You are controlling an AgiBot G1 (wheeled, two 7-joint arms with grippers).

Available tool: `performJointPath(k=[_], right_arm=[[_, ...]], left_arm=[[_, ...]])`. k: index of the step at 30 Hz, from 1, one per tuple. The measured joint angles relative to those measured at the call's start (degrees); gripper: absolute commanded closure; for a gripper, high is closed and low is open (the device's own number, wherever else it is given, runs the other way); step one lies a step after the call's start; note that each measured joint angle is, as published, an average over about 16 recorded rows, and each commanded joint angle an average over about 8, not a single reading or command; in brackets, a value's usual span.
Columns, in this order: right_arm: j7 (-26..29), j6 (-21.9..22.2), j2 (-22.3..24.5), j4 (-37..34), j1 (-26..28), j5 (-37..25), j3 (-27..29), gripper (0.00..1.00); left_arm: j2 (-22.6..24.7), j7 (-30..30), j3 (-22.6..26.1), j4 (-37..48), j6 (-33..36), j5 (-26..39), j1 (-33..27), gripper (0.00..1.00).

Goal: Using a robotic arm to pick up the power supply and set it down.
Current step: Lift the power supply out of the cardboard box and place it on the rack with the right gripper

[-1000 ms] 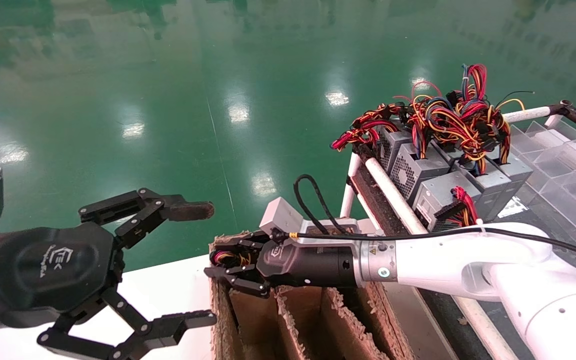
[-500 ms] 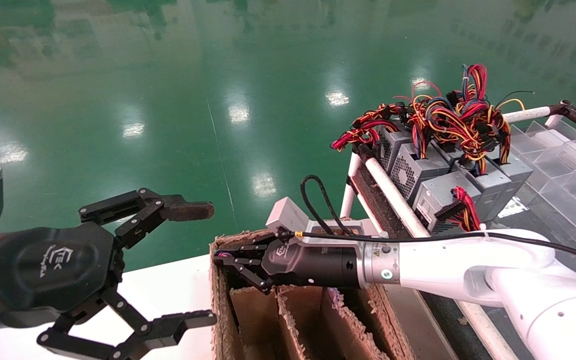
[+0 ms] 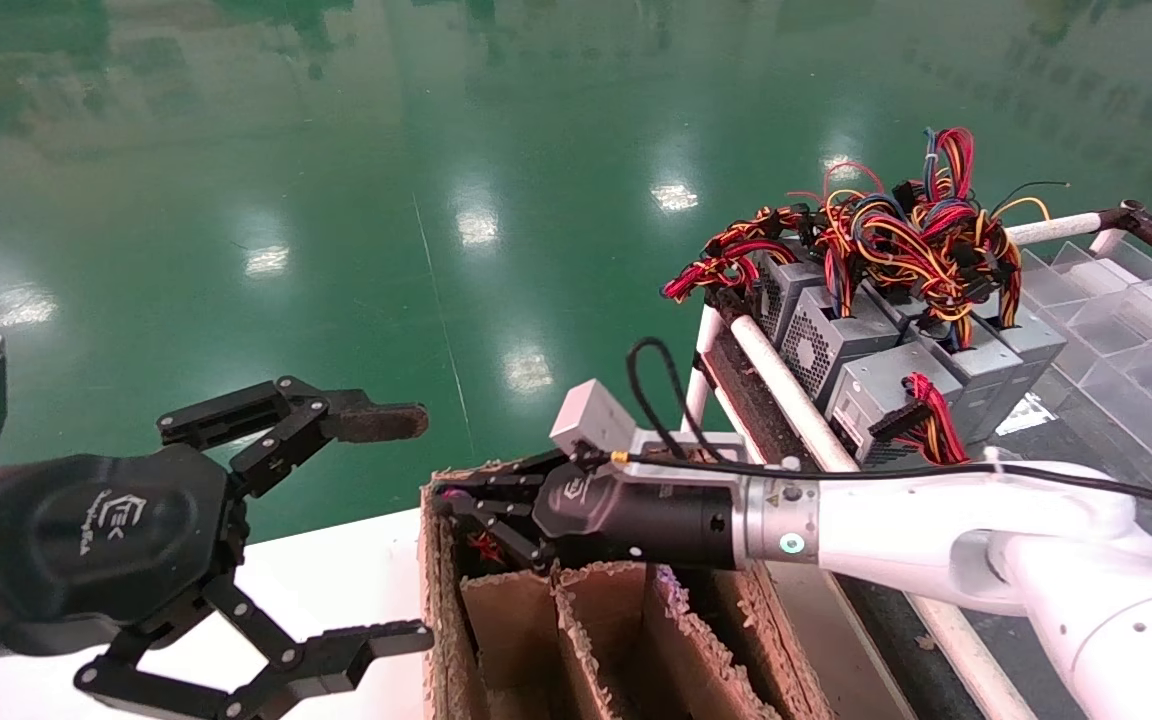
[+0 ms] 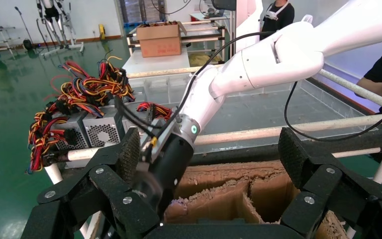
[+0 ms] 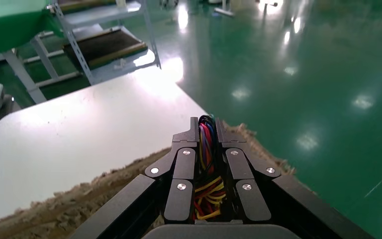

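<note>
The robotic arm [image 3: 936, 520] is my white right arm, reaching left over a cardboard box [image 3: 511, 620]. Its black gripper [image 3: 451, 500] sits at the mouth of the box's far-left compartment. In the right wrist view the gripper [image 5: 207, 122] is shut on the power supply's wire bundle [image 5: 206, 149], red, yellow, blue and purple strands pinched between the fingers. A bit of red wire [image 3: 484, 548] shows under the gripper inside the compartment. The power supply's grey box is hidden. My left gripper [image 3: 406, 525] hangs open at the left, empty; its fingers [image 4: 129, 152] frame the box.
Several grey power supplies with tangled wires [image 3: 866, 340] stand on a white-tube rack at the right. Clear plastic dividers [image 3: 1116, 330] lie behind them. The cardboard box has torn partition walls and stands against a white table [image 3: 336, 580]. Green floor lies beyond.
My right gripper has closed on the wire bundle and risen slightly at the box's left compartment. The left arm has not moved.
</note>
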Motion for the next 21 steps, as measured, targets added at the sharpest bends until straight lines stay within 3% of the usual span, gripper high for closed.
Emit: performJointPath(k=[11, 21], right_arm=[[-1.5, -5.9, 3.9, -0.6, 3.7, 4.8, 3.1, 1.00], [0.0, -8.8, 11.5, 3.3, 8.3, 9.4, 6.7, 1.00]], left_arm=[[0.0, 0.0, 0.0, 0.0, 0.0, 0.0, 0.0, 0.00], [0.0, 0.0, 0.0, 0.0, 0.0, 0.0, 0.0, 0.00]])
